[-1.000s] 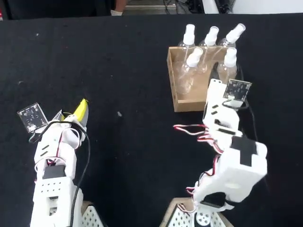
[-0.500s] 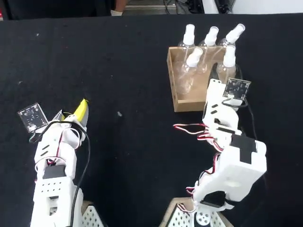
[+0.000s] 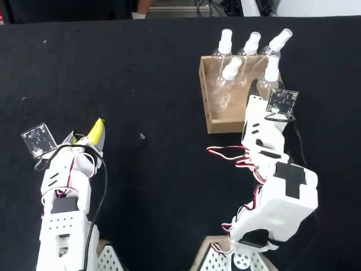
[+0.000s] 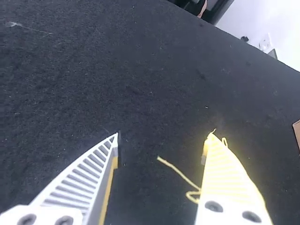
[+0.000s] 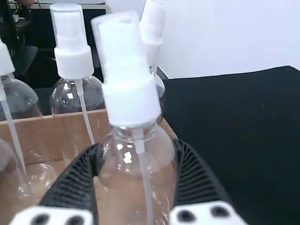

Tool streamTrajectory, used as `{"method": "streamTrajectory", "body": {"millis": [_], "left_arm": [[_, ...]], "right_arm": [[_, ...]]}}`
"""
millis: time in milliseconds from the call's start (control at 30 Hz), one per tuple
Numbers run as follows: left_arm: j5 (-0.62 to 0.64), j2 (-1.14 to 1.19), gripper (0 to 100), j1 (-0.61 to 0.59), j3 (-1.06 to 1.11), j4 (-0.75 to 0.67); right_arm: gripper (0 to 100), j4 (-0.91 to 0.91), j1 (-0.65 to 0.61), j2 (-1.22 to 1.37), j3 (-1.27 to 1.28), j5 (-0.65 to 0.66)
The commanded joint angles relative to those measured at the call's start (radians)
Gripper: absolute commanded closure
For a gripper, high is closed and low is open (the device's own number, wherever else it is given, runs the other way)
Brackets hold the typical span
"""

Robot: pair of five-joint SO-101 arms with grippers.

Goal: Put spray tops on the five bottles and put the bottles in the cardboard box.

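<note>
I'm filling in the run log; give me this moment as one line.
right gripper: shut on bottle, in cardboard box | left gripper: open, empty, above table | four other bottles: spray-topped, in box

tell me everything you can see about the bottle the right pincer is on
The bottle is clear plastic with a rounded shoulder. A white spray top sits on its neck and a thin dip tube runs down inside. It looks empty. It stands upright at the right side of the cardboard box, next to four other bottles with tops on. The right pincer has its black fingers pressed against both sides of the body.
</note>
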Motion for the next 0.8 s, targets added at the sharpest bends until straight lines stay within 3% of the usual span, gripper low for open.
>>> {"method": "streamTrajectory", "body": {"millis": [0,100,367,533,767], "left_arm": [[-0.012,-0.014,72,-0.008,-0.016,-0.021],[-0.012,-0.014,72,-0.007,-0.018,-0.021],[-0.012,-0.014,72,-0.002,-0.016,-0.021],[-0.012,-0.014,72,-0.001,-0.016,-0.021],[-0.012,-0.014,72,-0.001,-0.016,-0.021]], "right_arm": [[92.7,0.014,-0.011,-0.059,-0.047,0.003],[83.7,0.014,-0.015,-0.059,-0.039,0.003],[81.3,0.011,-0.035,-0.061,-0.03,0.003],[64.9,0.008,-0.038,-0.067,-0.005,-0.005],[67.1,-0.021,-0.044,-0.068,0.008,-0.005]]}}
